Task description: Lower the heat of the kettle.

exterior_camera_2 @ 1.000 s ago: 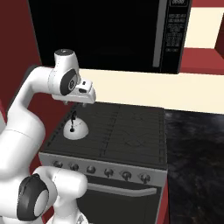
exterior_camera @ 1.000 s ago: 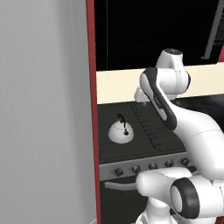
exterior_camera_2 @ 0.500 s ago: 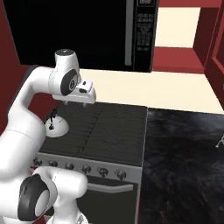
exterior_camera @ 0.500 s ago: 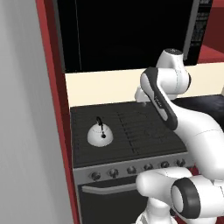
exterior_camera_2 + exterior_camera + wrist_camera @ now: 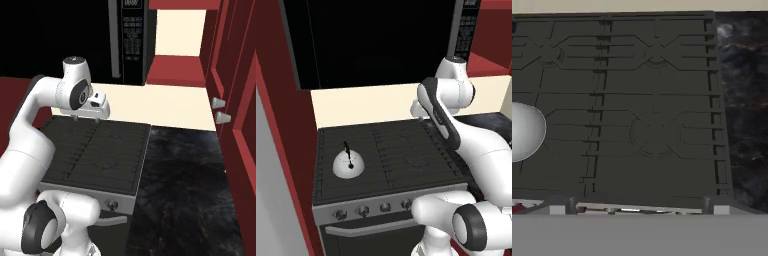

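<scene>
- The kettle (image 5: 349,165) is sitting on the stove's (image 5: 406,165) front-left burner.
- You are hovering the gripper (image 5: 92,118) over the stove's front edge — I cannot tell the fingers' spread.
- Aim for the front-edge knobs (image 5: 362,210), picking the kettle's.

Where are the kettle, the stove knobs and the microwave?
kettle (image 5: 349,166): left base view, on its white dome.
stove knobs (image 5: 362,211): left base view, on one knob in the front row.
microwave (image 5: 131,40): right base view, on its control panel.
</scene>
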You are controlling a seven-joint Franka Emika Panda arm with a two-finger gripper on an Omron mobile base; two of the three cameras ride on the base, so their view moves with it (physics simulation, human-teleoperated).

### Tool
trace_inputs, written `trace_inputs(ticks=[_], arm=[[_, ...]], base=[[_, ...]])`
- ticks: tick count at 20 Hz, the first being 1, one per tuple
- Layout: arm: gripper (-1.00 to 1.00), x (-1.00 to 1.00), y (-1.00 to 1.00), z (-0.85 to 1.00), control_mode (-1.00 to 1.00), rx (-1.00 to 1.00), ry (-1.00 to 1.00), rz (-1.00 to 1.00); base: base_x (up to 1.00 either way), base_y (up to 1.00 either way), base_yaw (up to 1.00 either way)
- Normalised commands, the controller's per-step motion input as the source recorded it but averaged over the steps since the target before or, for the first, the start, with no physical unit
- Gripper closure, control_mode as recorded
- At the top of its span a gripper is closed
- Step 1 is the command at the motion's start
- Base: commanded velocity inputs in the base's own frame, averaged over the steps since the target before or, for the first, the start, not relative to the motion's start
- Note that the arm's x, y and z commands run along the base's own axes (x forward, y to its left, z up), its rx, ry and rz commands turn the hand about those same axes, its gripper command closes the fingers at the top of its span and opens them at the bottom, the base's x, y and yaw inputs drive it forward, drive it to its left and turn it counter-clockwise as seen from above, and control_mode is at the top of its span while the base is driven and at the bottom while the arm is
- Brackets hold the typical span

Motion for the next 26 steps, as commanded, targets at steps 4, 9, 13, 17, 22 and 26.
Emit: trace_inputs(ticks=[4, 9, 13, 17, 22, 26], arm=[[-1.00, 0.00, 0.00, 0.00, 1.00, 0.00, 0.00, 0.00], [-1.00, 0.00, 0.00, 0.00, 1.00, 0.00, 0.00, 0.00], [-1.00, 0.00, 0.00, 0.00, 1.00, 0.00, 0.00, 0.00], [-1.00, 0.00, 0.00, 0.00, 1.00, 0.00, 0.00, 0.00], [-1.00, -0.36, 0.22, -0.12, -1.00, -0.03, -0.06, 0.04], [-1.00, -0.49, 0.84, -0.30, -1.00, -0.19, 0.00, 0.08]], base=[[0.53, -0.34, 0.00], [0.11, -0.28, 0.00], [0.00, -0.05, -0.01], [0.00, 0.00, 0.00], [0.00, 0.00, 0.00], [0.00, 0.00, 0.00]])
